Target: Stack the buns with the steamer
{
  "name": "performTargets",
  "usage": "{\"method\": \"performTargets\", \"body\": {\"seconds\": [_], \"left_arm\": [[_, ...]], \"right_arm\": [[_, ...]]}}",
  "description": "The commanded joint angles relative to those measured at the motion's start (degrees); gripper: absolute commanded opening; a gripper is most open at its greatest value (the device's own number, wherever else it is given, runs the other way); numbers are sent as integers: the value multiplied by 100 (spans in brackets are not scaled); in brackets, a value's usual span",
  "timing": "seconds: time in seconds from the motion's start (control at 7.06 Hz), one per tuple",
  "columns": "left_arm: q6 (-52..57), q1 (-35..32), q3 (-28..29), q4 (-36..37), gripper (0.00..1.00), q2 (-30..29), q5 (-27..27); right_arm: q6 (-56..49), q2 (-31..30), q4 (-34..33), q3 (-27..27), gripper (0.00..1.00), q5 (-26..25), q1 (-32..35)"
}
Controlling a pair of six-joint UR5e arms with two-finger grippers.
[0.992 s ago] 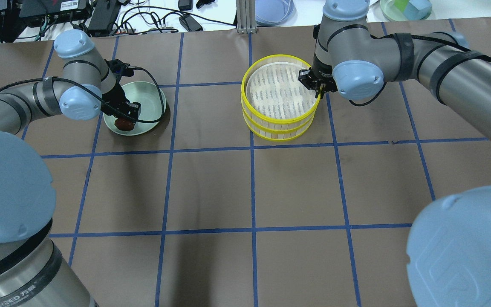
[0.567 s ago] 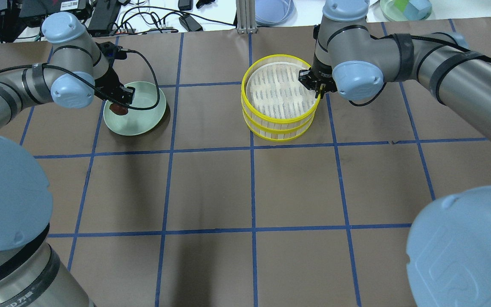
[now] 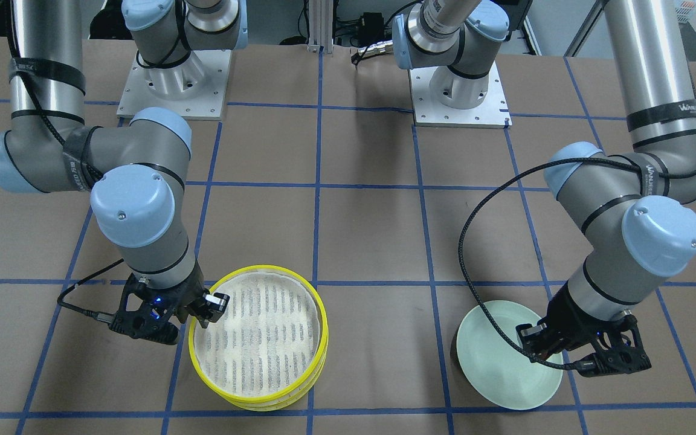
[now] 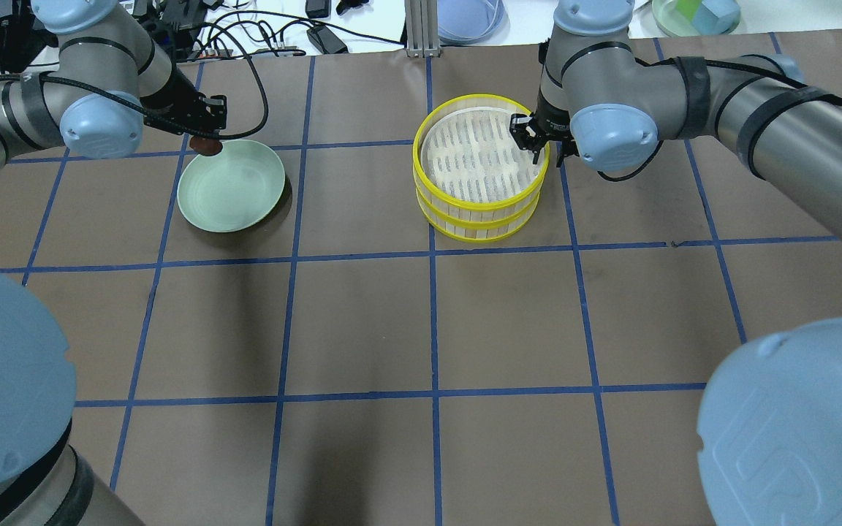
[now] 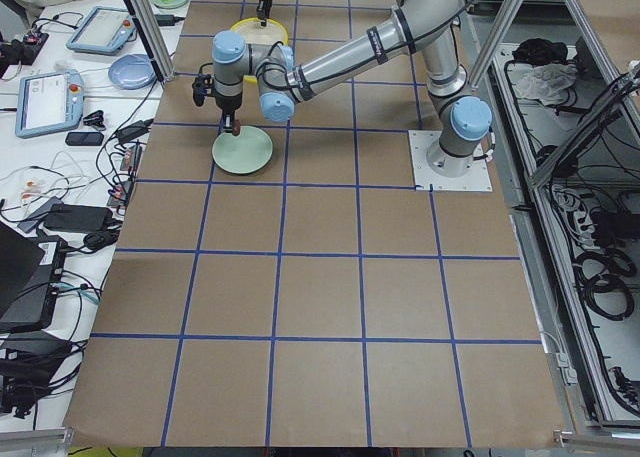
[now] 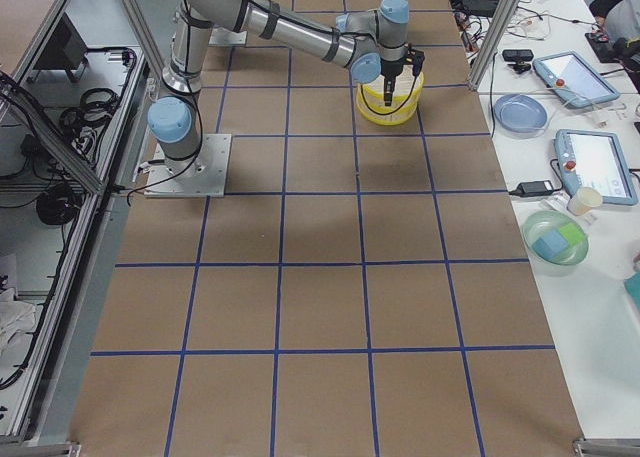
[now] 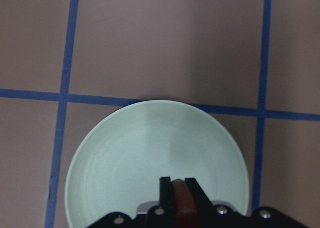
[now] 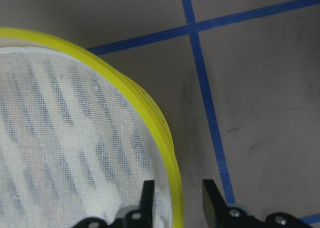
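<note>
The steamer (image 4: 478, 212) is two yellow-rimmed trays stacked at the table's middle back. The top tray's gauze (image 3: 263, 344) is bare. My right gripper (image 4: 540, 150) is open, its fingers astride the top tray's right rim (image 8: 170, 188), one inside and one outside. My left gripper (image 4: 207, 141) is shut on the dark reddish-brown bun (image 4: 208, 148) and holds it above the far-left edge of the pale green plate (image 4: 234, 190). The bun shows between the fingers in the left wrist view (image 7: 184, 204). The cream-white bun is not in view.
The pale green plate (image 3: 499, 368) holds nothing and lies left of the steamer in the overhead view. Cables, a blue dish (image 4: 468, 18) and a green bowl (image 4: 695, 14) lie beyond the table's back edge. Brown paper with blue grid lines covers the table.
My left gripper has lifted the reddish-brown bun off the plate and carried it up and back, over the plate's far-left edge. My right gripper has stayed in place at the steamer's rim.
</note>
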Motion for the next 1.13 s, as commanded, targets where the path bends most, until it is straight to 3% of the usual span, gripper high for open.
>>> {"method": "performTargets", "body": {"seconds": [0.0,0.28,0.71,0.85,0.99], "left_arm": [[-1494,-591,142,32,0,382,-108],[-2824,-1225,204,619,0,419,-125],[-4742,-1771,152,1664,0,209,-905],[-5103,-1947,134,1858,0,130,-995],[-5185,-2183,134,1999,0,16,-987]], "right_arm": [[31,-76,31,-17,94,-16,0],[-458,-609,572,-62,100,-78,-17],[-900,-2050,2838,-70,100,27,-53],[-901,-2411,3445,-70,100,254,-18],[-919,-2623,3607,-96,100,300,-9]]}}
